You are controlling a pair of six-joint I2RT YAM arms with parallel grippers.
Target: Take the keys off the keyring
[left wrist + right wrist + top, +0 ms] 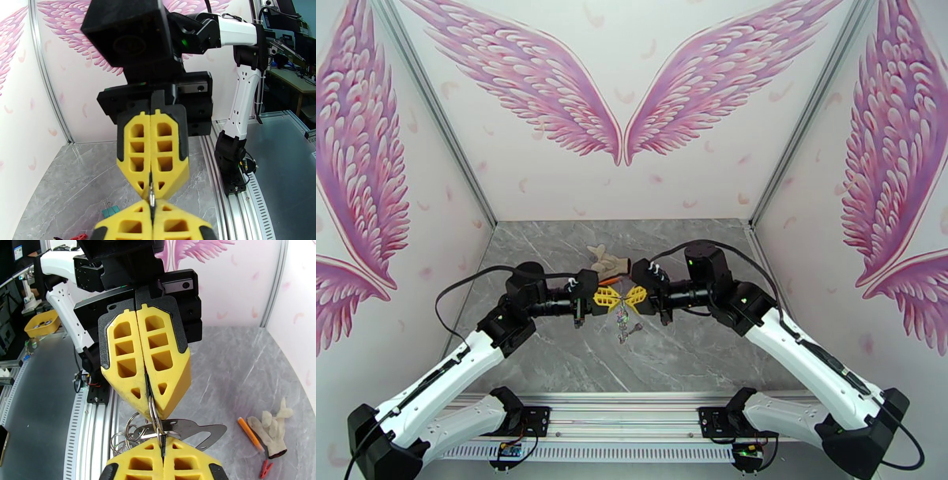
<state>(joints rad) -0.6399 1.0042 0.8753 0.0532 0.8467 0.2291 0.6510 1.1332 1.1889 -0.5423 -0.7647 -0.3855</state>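
Observation:
My two grippers meet tip to tip over the middle of the table, the left gripper [610, 298] and the right gripper [633, 297] both shut. The bunch of small silver keys [624, 324] hangs below them. In the right wrist view a small split ring [153, 413] runs from the left gripper's yellow fingertips [158, 398] down into my right gripper [162, 451]. The dark flat keyring [193, 431] juts out rightward at those tips, with more small rings [122, 437] to its left. The left wrist view has the left gripper [152, 215] pinching thin metal [151, 193].
A pale glove [272, 429], an orange pen-like stick [249, 434] and a red clip [265, 468] lie on the grey marble table [553, 347] behind the grippers. A teal clip [110, 212] sits to the right of the red one. Winged walls close three sides.

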